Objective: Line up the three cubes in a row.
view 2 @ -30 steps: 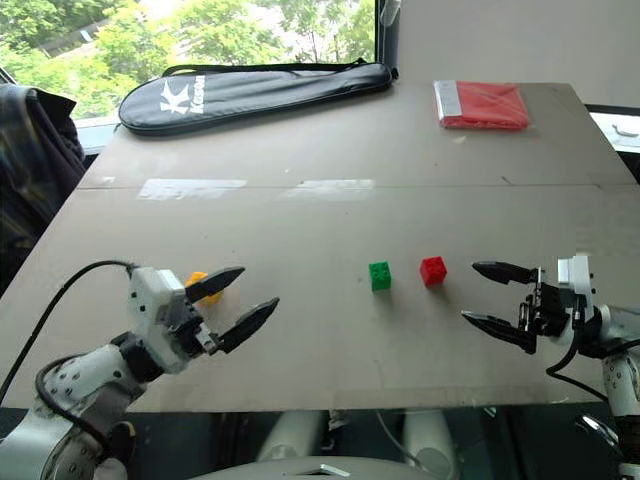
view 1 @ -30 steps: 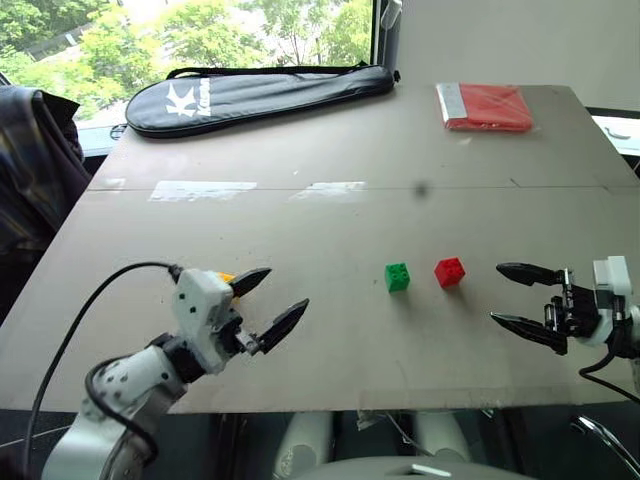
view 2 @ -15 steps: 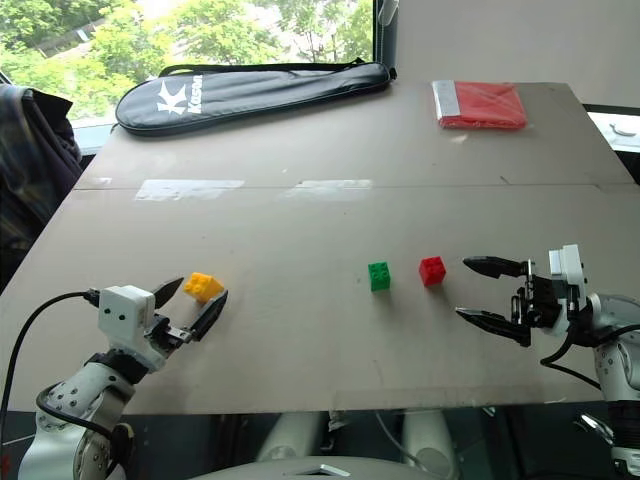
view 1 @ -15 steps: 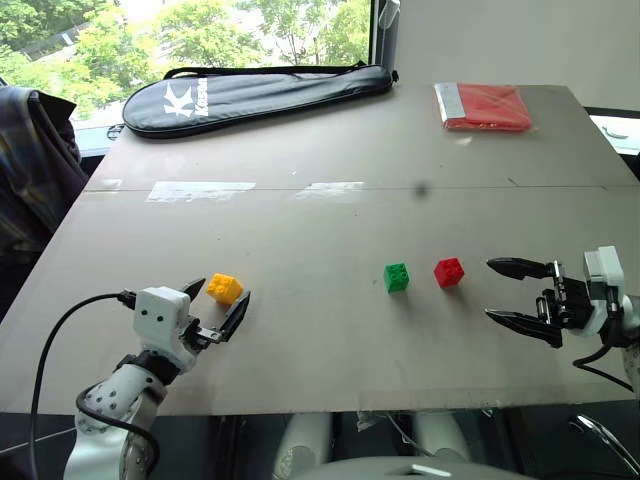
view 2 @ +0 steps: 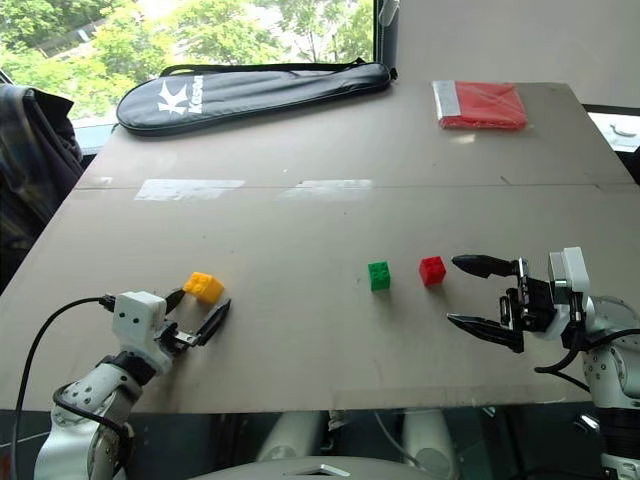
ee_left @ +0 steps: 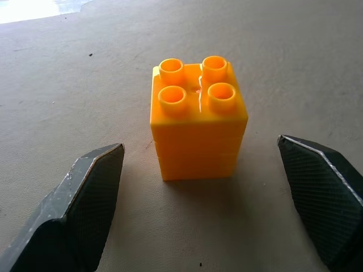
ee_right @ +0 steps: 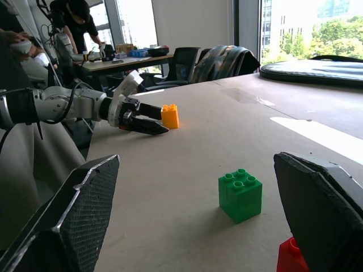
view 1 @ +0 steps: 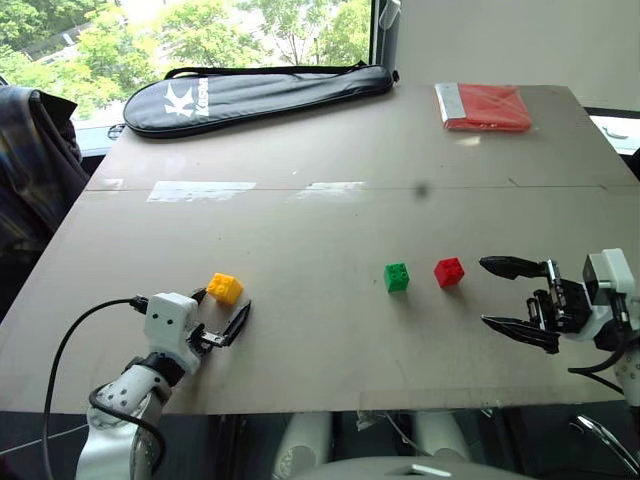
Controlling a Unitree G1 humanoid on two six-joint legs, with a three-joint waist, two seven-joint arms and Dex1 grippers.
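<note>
While the left gripper sits low at the near edge of the table, its two black fingers stand spread wide with nothing between them but air, and the yellow-orange cube rests just ahead of the tips, studs up, square between the two in the left wrist view and not yet touched by either. Off to that hand's right, well apart from it, the green cube and the red cube sit near each other, already forming a short line across the table. The right gripper hovers beside the red cube on its outer side, pointing across toward it, likewise spread open and empty. From where I stand, the step in hand looks like taking up the yellow-orange cube so it can join the other two. To do it well, I would ease the left hand a little further forward until the fingers flank the cube's flat side faces, keep them level so neither tip nudges the brick away first, then close evenly on the lower half rather than the studs. After that it wants carrying to the right and setting down next to the green cube, matching the line and spacing of the pair, without knocking them.
</note>
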